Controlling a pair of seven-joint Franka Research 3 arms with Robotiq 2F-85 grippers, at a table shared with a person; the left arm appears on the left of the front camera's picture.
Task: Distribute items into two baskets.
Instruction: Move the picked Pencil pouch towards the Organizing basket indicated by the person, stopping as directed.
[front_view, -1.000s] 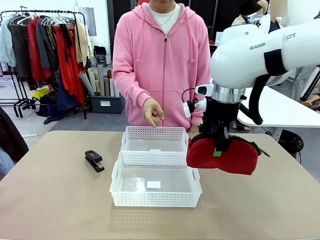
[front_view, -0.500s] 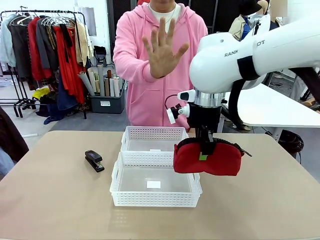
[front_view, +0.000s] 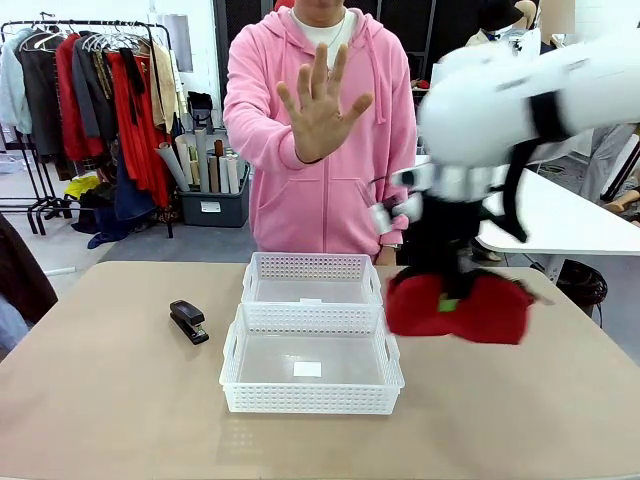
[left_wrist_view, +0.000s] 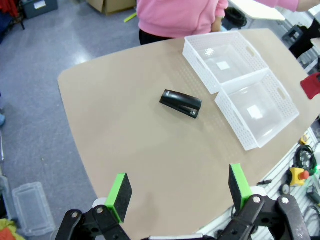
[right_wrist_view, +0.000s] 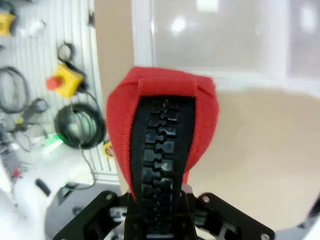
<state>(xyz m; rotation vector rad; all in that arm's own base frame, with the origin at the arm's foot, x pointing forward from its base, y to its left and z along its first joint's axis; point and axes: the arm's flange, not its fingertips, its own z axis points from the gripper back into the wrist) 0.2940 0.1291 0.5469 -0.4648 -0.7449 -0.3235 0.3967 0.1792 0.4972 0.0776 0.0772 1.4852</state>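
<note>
Right tool (front_view: 447, 300) clamped on red pouch (front_view: 495, 312), above counter (front_view: 120, 400) just right of near basket (front_view: 310, 398). My left tool (left_wrist_view: 175, 192) apart. Stapler (front_view: 188, 320) on counter, left of near basket. Step: carrying pouch. Next, I judge: heed person's raised hand (front_view: 320, 105), choose near or far basket (front_view: 310, 266).

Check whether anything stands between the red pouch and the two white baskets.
Nothing visible does. The pouch hangs just right of the near basket and the far basket. The person's open hand is raised well above them.
</note>
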